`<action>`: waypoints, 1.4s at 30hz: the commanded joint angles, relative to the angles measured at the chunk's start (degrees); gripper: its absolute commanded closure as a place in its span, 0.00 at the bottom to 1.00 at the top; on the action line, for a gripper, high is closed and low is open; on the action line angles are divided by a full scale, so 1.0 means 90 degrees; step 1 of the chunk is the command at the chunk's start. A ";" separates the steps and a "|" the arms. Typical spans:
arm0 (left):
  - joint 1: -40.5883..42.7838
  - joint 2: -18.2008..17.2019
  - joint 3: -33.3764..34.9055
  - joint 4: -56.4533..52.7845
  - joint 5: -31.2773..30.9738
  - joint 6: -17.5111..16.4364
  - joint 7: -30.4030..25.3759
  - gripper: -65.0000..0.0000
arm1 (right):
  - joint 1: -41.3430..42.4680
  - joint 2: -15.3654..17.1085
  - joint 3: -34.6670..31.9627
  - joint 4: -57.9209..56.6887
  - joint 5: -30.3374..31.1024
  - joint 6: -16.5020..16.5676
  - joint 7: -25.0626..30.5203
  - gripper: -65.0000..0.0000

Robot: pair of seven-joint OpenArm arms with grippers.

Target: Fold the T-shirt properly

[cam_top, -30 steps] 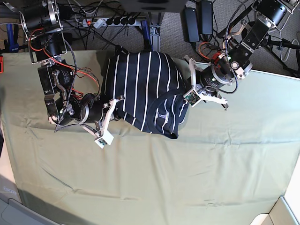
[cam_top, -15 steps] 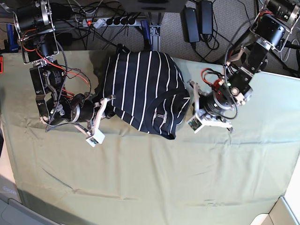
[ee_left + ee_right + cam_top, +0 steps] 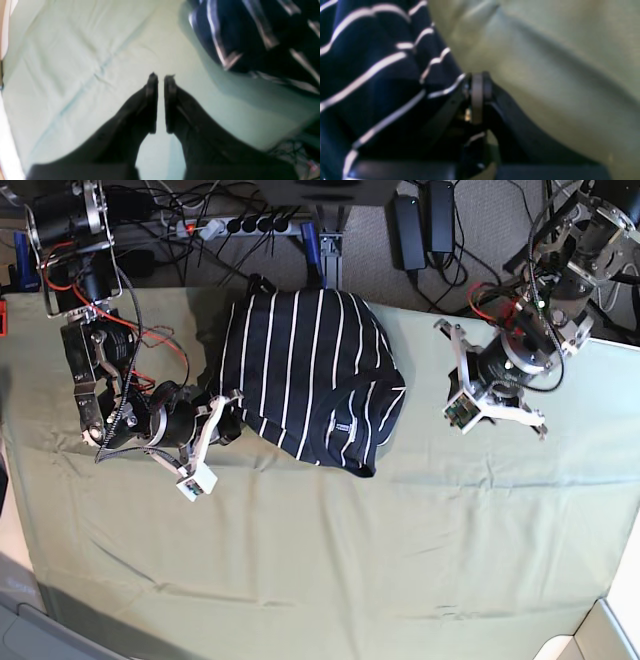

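A dark navy T-shirt (image 3: 310,375) with thin white stripes is seen lying in a compact, partly folded bundle at the far middle of a table draped in olive-green cloth (image 3: 330,560), its collar label turned up toward the near edge. The right gripper (image 3: 477,82) is set against the shirt's edge, on the left of the base view, with its jaws pressed fully together; striped fabric is seen lying against the fingers in the wrist view, but whether a layer is actually pinched cannot be told from that blurred frame. The left gripper (image 3: 160,77) is over bare cloth, well apart from the garment, its fingers nearly together with only a narrow slit between them and nothing caught there. That arm appears to be moving clear so the bundle is left undisturbed, while the other is kept low at the hem, presumably to steady or tuck that side. The fold is judged unfinished: the outline is rounded and uneven rather than squared. Power strips and cables (image 3: 230,225) are visible beyond the table's far edge.
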 commanded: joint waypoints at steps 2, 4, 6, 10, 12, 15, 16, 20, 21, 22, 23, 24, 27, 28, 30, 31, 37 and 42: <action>0.0248 -0.0078 -0.0044 0.0386 0.0036 0.0029 -0.0080 0.92 | 0.0255 0.0078 0.0046 0.0092 0.0078 0.0449 0.0131 1.00; 0.0520 -0.0078 -0.0044 0.0588 0.0180 0.0000 -0.0056 0.92 | 0.0321 0.0080 0.0046 0.0085 0.0073 0.0452 0.0131 1.00; 0.0712 -0.0075 -0.0044 0.0663 0.0236 0.0002 0.0000 0.92 | 0.0384 0.0075 0.0046 -0.0005 0.0078 0.0447 0.0138 1.00; 0.0959 0.0017 -0.0032 0.0661 0.0219 -0.0117 0.0005 0.92 | 0.0406 0.0053 0.0046 -0.0170 0.0083 0.0449 0.0406 1.00; 0.0971 0.0141 -0.0024 0.0661 0.0058 -0.0209 0.0017 0.92 | 0.0406 -0.0019 0.0046 -0.0202 0.0080 0.0452 0.0391 1.00; 0.0971 0.0265 -0.0024 0.0661 -0.0296 -0.0403 0.0022 0.92 | 0.0401 -0.0182 0.0044 -0.0202 0.0087 0.0452 0.0308 1.00; 0.1003 0.0311 -0.0024 0.0661 -0.0333 -0.0403 0.0029 0.92 | 0.0401 -0.0245 0.0039 -0.0202 0.0095 0.0452 0.0267 1.00; 0.1180 0.0508 -0.0024 0.0658 -0.0357 -0.0403 0.0044 0.92 | 0.0406 -0.0437 0.0034 -0.0211 0.0092 0.0452 0.0248 1.00; 0.1236 0.0529 -0.0022 0.0658 -0.0359 -0.0403 0.0044 0.92 | 0.0403 -0.0474 0.0034 -0.0211 0.0080 0.0452 0.0248 1.00; 0.1282 0.0563 0.0000 0.0658 -0.0357 -0.0403 0.0041 0.92 | 0.0403 -0.0491 0.0034 -0.0211 0.0083 0.0452 0.0248 1.00; 0.1319 0.0583 0.0044 0.0656 -0.0357 -0.0408 0.0044 0.92 | 0.0403 -0.0510 0.0034 -0.0214 0.0080 0.0452 0.0250 1.00; 0.1348 0.0595 0.0109 0.0656 -0.0357 -0.0408 0.0039 0.92 | 0.0403 -0.0520 0.0034 -0.0214 0.0080 0.0452 0.0248 1.00; 0.1353 0.0595 0.0444 0.0656 -0.0342 -0.0486 0.0002 0.92 | 0.0403 -0.0546 0.0034 -0.0216 0.0083 0.0452 0.0250 1.00; 0.1350 0.0593 0.0566 0.0656 -0.0277 -0.0500 -0.0046 0.92 | 0.0403 -0.0554 0.0034 -0.0216 0.0083 0.0452 0.0248 1.00; 0.1350 0.0595 0.0763 0.0644 -0.0087 -0.0498 -0.0204 0.92 | 0.0401 -0.0556 0.0034 -0.0219 0.0083 0.0449 0.0248 1.00; 0.1350 0.0600 0.0831 0.0622 -0.0034 -0.0498 -0.0270 0.92 | 0.0401 -0.0556 0.0034 -0.0219 0.0083 0.0449 0.0248 1.00; 0.1107 0.1093 0.0886 0.0044 0.0007 -0.0498 -0.0325 0.92 | 0.0369 -0.0556 0.0034 -0.0219 0.0087 0.0449 0.0248 1.00; 0.0624 0.1443 0.0886 -0.0534 0.0007 -0.0498 -0.0321 0.92 | 0.0369 -0.0554 0.0034 -0.0219 0.0085 0.0449 0.0243 1.00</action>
